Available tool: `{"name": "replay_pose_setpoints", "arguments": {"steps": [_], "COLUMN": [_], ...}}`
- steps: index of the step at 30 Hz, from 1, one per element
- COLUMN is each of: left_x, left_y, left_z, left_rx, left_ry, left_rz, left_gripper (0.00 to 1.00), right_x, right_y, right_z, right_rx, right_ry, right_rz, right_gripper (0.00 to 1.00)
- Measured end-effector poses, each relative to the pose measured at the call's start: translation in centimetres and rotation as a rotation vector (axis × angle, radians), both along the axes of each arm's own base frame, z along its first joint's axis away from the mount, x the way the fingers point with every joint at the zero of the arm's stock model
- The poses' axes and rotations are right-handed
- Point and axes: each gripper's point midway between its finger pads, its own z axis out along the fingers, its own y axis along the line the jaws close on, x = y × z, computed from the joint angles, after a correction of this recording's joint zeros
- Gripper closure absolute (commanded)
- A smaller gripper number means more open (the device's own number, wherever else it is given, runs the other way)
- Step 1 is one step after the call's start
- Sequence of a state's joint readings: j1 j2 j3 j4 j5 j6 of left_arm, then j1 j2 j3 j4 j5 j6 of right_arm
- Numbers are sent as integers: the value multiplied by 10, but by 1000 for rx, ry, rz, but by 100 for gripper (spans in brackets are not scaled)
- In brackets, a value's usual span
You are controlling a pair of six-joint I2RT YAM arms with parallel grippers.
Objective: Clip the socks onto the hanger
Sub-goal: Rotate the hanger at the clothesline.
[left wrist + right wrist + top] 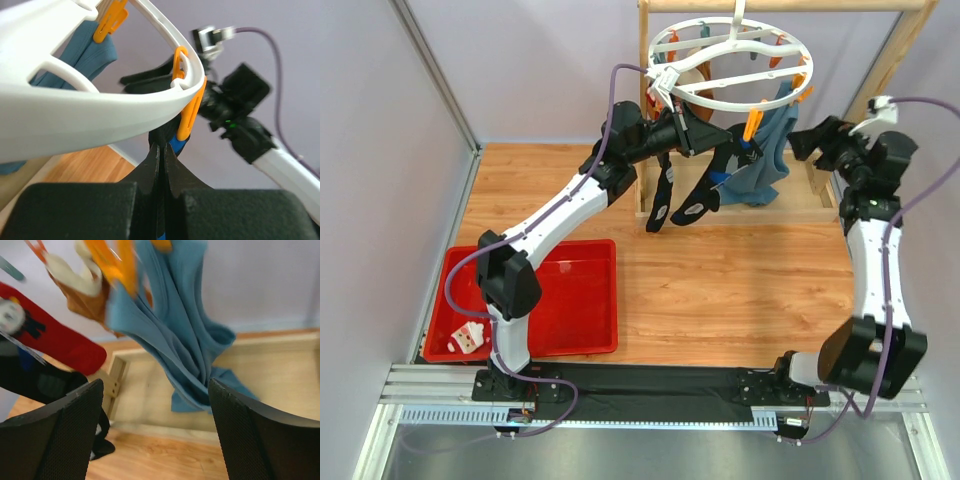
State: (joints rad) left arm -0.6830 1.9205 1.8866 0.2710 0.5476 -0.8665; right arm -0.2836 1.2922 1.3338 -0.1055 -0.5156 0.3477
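- Hanger [730, 102] hangs from the wooden rack [790, 5] at the table's far edge, right of middle.
- Your left fingers [150, 170] are pressed together, pinching a dark sock [164, 136] with a blue edge just under an orange clip [190, 112] on the hanger rim.
- Your right fingers [55, 435] are spread wide with nothing between them, just beside the hanging blue socks [175, 340].
- One more dark sock dangles below the ring's left side.
- One white-and-red Christmas sock [470, 338] lies in the red tray [590, 300] at the table's near left corner.
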Motion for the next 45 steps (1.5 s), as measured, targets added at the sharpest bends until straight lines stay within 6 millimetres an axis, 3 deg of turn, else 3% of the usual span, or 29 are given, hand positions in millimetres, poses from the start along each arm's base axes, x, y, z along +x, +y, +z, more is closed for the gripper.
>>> {"name": "replay_pose_setpoints", "arguments": {"steps": [3,5,6,8,12,15,17,18,19,22,23,26,27,28,31,34,40,43,45], "left_x": [-1,0,0,0,0,-1,1,1,3,11,14,23,25,27,21,-2,-71,-93,-105], "left_y": [1,1,1,2,3,5,7,8,11,20,25,44,52,61,88,114,159,164,158], "left_z": [2,1,0,0,2,3,3,1,0,-8,-10,-15,-14,-14,-9,7,39,35,19], "left_rx": [8,19,27,45,71,90,103,112,119,152,164,200,211,223,266,295,275,275,296], "left_ry": [1,3,4,3,0,2,8,16,21,58,69,96,96,99,94,55,-62,-106,-120], "left_rz": [1,3,4,8,18,21,28,32,38,64,76,120,137,157,223,280,300,271,238], "left_gripper": [100,100,100,100,100,100,93,89,86,64,55,52,45,29,25,26,28,21,15], "right_x": [25,37,42,52,68,73,74,75,76,75,74,62,57,52,31,5,-48,-63,-68], "right_y": [7,12,15,22,38,47,48,47,46,44,45,58,62,73,102,130,172,188,201], "right_z": [-64,-86,-87,-80,-47,-27,-18,-15,-13,-12,-12,-10,-6,-2,16,30,49,47,44], "right_rx": [30,42,40,32,-2,-17,-8,1,8,45,53,62,61,59,55,53,66,88,103], "right_ry": [88,114,102,67,-39,-101,-129,-138,-143,-136,-131,-120,-118,-120,-137,-138,-114,-74,-45], "right_rz": [83,124,142,180,229,241,233,226,217,193,190,197,201,219,263,285,311,316,329], "right_gripper": [14,15,17,19,21,45,68,89,97,100,100,100,100,100,100,100,100,100,100]}}
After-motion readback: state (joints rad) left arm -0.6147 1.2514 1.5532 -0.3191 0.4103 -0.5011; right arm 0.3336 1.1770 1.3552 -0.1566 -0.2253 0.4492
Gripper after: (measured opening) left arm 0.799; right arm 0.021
